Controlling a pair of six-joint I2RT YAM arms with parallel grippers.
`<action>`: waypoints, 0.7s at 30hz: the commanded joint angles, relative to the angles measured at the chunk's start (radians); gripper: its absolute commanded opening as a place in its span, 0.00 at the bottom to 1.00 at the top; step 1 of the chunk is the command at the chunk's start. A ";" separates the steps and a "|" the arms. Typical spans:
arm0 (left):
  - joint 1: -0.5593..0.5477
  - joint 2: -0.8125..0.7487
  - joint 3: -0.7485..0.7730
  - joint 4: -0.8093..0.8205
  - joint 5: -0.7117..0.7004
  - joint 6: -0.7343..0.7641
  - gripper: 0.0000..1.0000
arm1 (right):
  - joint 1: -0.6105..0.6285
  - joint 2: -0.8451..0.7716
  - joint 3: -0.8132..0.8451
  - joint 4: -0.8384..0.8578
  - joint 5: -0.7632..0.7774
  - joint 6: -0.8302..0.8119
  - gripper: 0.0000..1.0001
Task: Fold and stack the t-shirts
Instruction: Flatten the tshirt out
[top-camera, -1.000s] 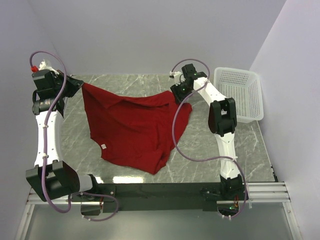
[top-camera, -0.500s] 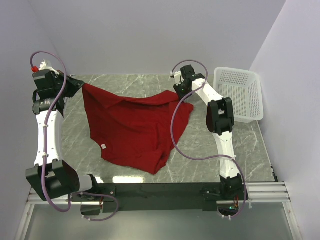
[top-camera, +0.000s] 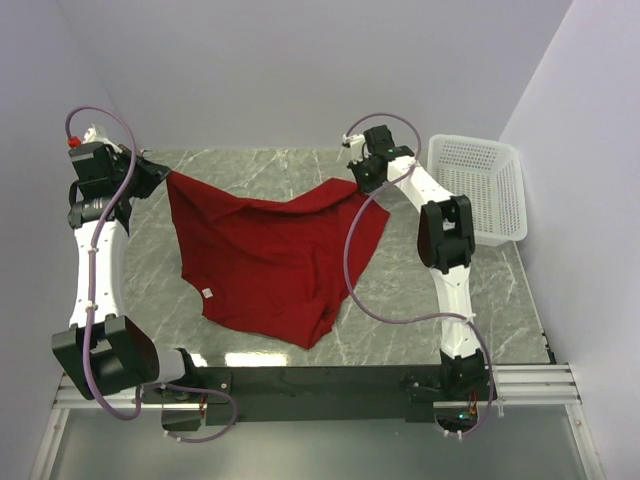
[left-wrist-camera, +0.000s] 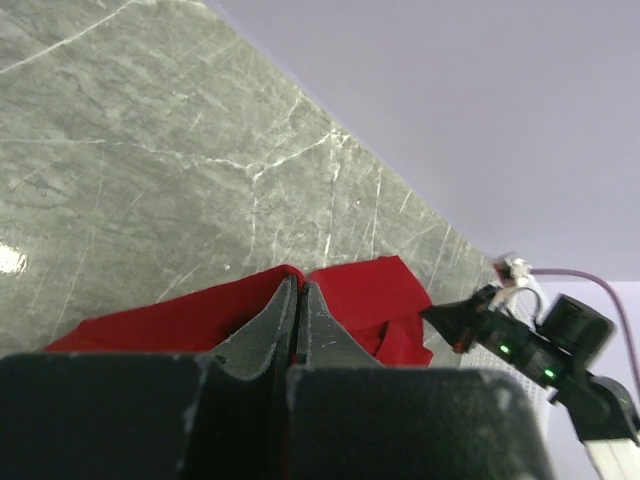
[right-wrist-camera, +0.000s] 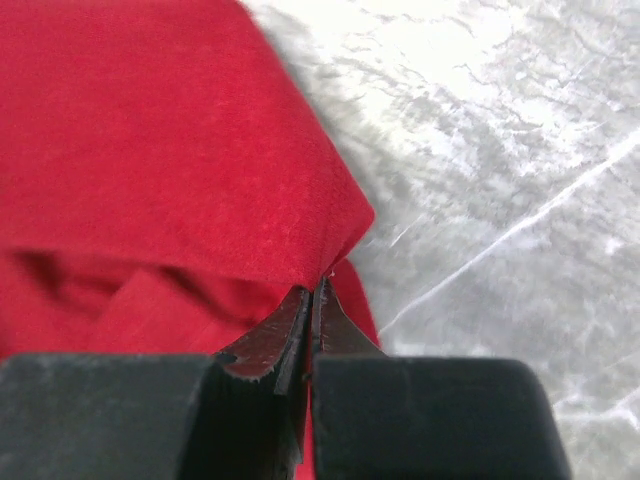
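T-shirt (top-camera: 270, 260) hangs between two arms: left fingers (left-wrist-camera: 272, 325) clamp its ten o'clock corner, right fingers (right-wrist-camera: 270, 345) its two o'clock corner; pinched edges are hidden.

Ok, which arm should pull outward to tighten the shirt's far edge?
Probably right: both pinch t-shirt corners, but the left fingers sit at the table edge, while the right fingers have table to spare toward the basket.

The t-shirt (right-wrist-camera: 150, 130) runs off the right wrist view's top and left edges. The left gripper (left-wrist-camera: 299, 300) blocks the cloth's lower part. From above, the white tag (top-camera: 207, 292) is too small to read.
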 joint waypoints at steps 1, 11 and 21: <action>0.002 -0.007 -0.008 0.043 0.002 0.004 0.01 | -0.013 -0.189 -0.048 0.079 -0.077 0.006 0.00; 0.001 -0.013 -0.011 0.043 -0.011 0.012 0.01 | -0.027 -0.355 -0.145 -0.046 -0.175 -0.104 0.00; 0.001 -0.070 -0.125 0.049 -0.009 0.035 0.01 | -0.019 -0.672 -0.683 -0.073 -0.313 -0.241 0.00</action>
